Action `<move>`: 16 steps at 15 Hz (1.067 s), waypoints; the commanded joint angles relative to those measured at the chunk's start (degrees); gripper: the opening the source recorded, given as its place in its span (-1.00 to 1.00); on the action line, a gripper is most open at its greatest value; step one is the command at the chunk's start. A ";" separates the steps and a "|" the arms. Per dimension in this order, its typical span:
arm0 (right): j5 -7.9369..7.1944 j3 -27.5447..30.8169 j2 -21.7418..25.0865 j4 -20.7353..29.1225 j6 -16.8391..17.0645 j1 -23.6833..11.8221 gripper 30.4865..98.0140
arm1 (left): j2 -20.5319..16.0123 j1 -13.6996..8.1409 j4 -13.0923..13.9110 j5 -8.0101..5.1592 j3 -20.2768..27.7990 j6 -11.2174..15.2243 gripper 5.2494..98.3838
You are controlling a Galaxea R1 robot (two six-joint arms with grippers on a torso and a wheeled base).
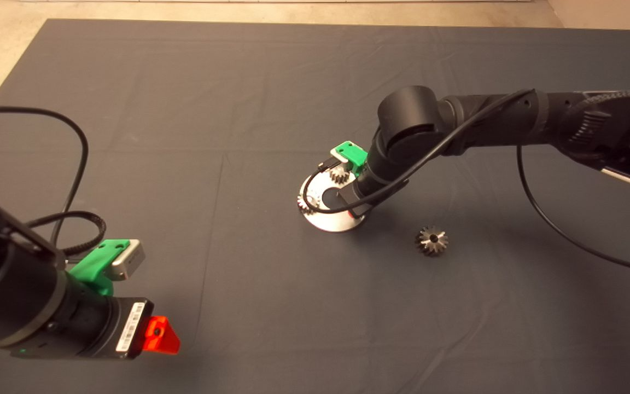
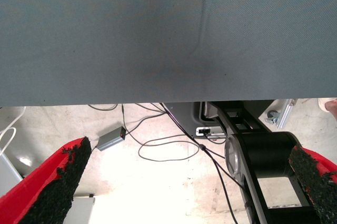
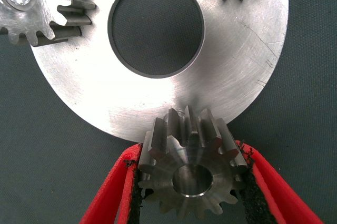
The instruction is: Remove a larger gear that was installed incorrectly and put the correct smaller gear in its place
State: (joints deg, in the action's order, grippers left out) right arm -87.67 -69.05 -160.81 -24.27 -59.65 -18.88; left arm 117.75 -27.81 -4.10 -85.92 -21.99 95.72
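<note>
A: While the left gripper (image 1: 159, 335) waits at the near-left corner of the desk, jaws spread wide on nothing, is the right one working?

B: Yes. The right gripper (image 3: 190, 182) has its jaws closed on the smaller gear (image 3: 189, 174), one pad (image 3: 136, 192) against the teeth on each side, bore facing the wrist camera.

A: Where does it sit against the plate?

B: Right at the rim of the round steel plate (image 3: 221, 82), partly overlapping the edge. Its seat is hidden beneath it, so I can't tell whether it is on a pin yet. Lining the bore up looks like what matters next.

A: And the plate itself?

B: Two other small gears (image 3: 39, 6) ride the far rim, around an open centre hole (image 3: 156, 27).

A: The wrong one?

B: The larger gear (image 1: 431, 240) lies loose on the dark mat (image 1: 184, 109), apart from the plate.
</note>
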 commanded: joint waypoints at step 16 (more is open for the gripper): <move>-2.59 0.16 -0.56 -1.13 -0.29 -0.72 -0.71 | -0.10 -0.32 1.02 -0.04 0.74 0.17 0.98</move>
State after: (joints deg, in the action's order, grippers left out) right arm -88.04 -69.01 -161.28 -24.33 -59.66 -18.85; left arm 117.75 -27.81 -4.10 -85.91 -21.99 95.72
